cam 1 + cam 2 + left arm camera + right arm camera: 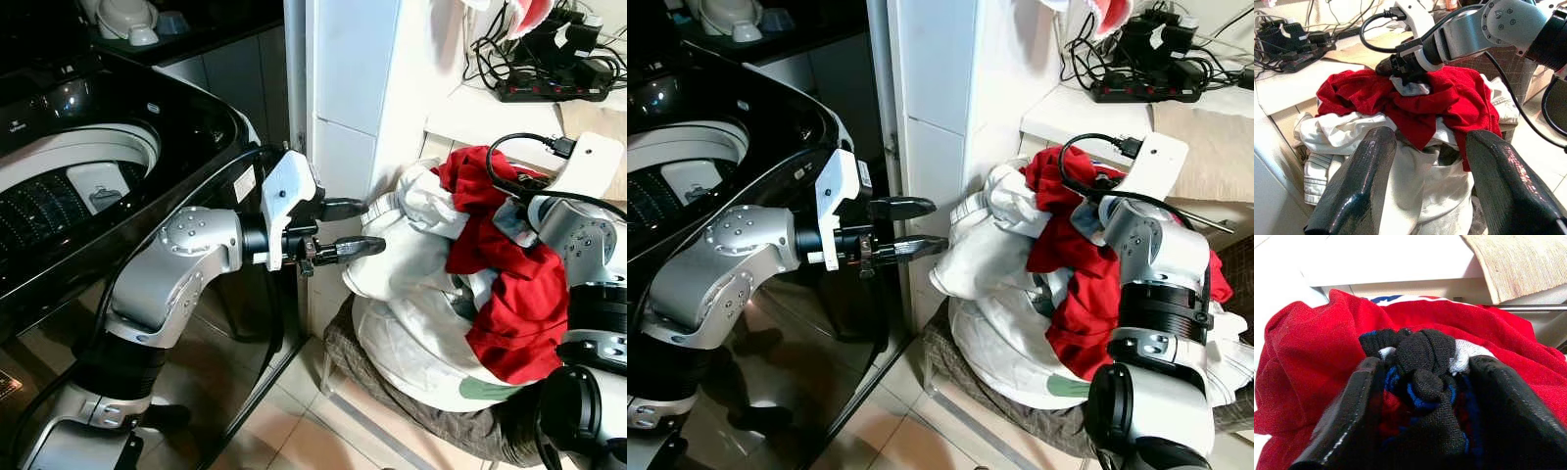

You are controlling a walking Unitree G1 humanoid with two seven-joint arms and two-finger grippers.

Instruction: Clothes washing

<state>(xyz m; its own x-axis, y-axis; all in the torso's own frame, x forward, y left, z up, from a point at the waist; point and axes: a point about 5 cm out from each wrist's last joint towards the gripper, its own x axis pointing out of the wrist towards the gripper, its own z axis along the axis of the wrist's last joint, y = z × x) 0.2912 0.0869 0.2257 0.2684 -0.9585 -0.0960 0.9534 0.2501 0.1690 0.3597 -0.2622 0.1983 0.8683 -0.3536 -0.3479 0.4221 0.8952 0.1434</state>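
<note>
A heap of laundry sits on a brown fabric chair [392, 392]: a red garment [509, 284] lies over a white garment [411, 264]. My right gripper [1427, 364] sits on top of the heap, shut on a bunched black-and-blue cloth [1422, 357] with some grey fabric beside it. From the left wrist view the right gripper [1403, 73] presses into the top of the red garment. My left gripper [364, 227] is held level and open, its fingertips just short of the white garment's left edge, holding nothing. The washing machine's open drum [69, 171] is at the left.
A white tiled pillar [343, 88] stands between the black washer body [186, 108] and the chair. A shelf behind the heap carries a power strip [549, 88] with tangled cables. Beige tiled floor [294, 431] lies below.
</note>
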